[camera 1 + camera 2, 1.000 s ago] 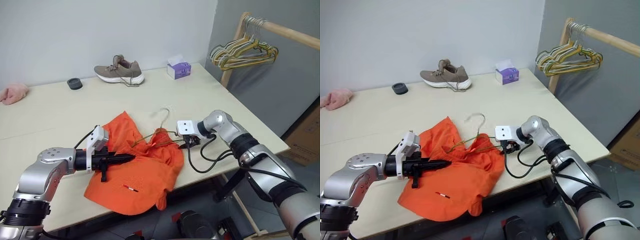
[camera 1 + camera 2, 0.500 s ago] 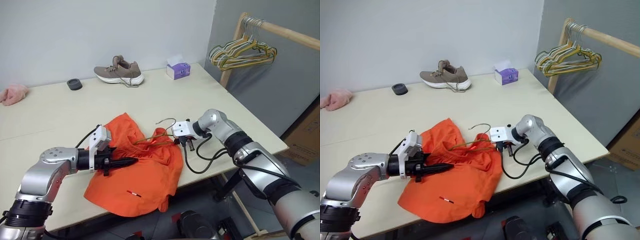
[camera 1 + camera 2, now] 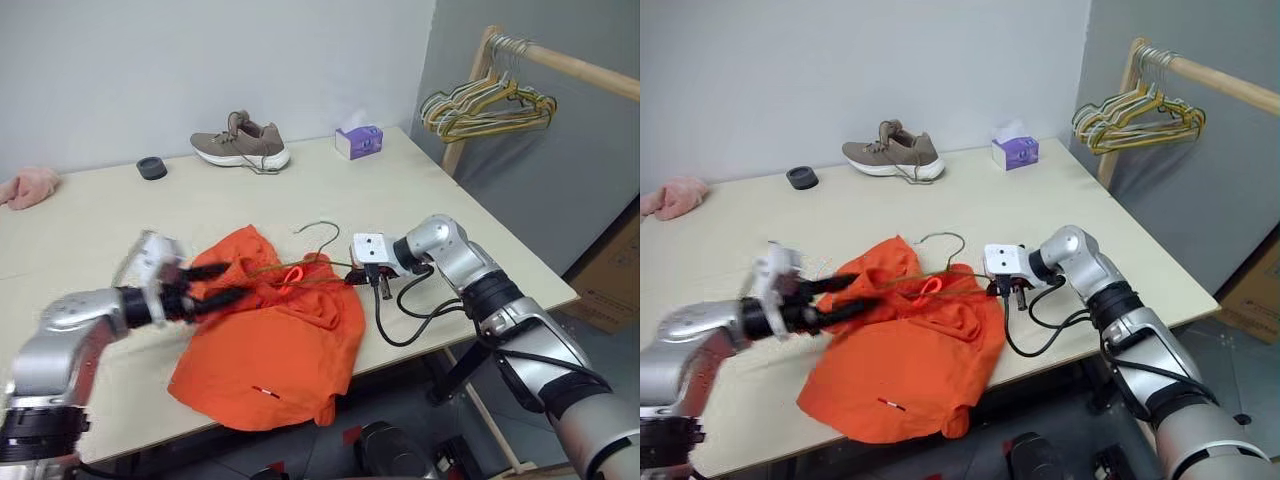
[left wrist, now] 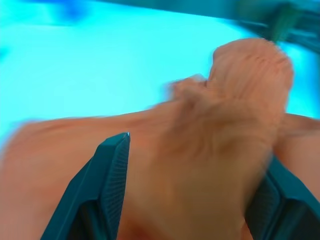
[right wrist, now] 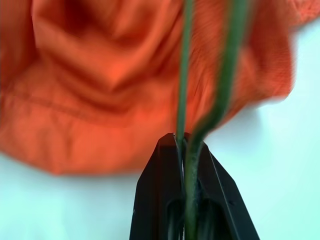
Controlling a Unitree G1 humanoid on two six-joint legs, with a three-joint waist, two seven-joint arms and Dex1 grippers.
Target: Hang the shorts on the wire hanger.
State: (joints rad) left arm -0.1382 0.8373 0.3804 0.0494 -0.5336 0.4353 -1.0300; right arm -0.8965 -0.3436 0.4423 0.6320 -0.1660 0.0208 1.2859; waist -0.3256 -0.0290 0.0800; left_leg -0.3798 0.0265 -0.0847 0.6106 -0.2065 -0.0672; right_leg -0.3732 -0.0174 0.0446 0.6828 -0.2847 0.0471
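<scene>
The orange shorts [image 3: 280, 335] lie crumpled near the table's [image 3: 120, 215] front edge. The thin wire hanger [image 3: 318, 229] lies across their upper part, its hook pointing toward the back of the table, and part of the wire is buried in the folds. My right gripper [image 3: 354, 279] is shut on the hanger's wire at the right edge of the shorts; the right wrist view shows the wire [image 5: 186, 90] pinched between the fingertips [image 5: 165, 150]. My left gripper [image 3: 214, 283] is open at the left side of the shorts. In the left wrist view, orange fabric [image 4: 210, 145] bulges between its spread fingers [image 4: 113, 170].
A grey shoe [image 3: 240, 140], a purple tissue box [image 3: 358, 141] and a small black round object [image 3: 152, 168] stand along the back of the table. A pink cloth [image 3: 28, 187] lies at the far left. A wooden rack with several hangers [image 3: 487, 106] stands to the right.
My left gripper has opened, let go of the shorts and drawn back to the left and up. My right gripper has shut on the hanger wire, and the hook has shifted left.
</scene>
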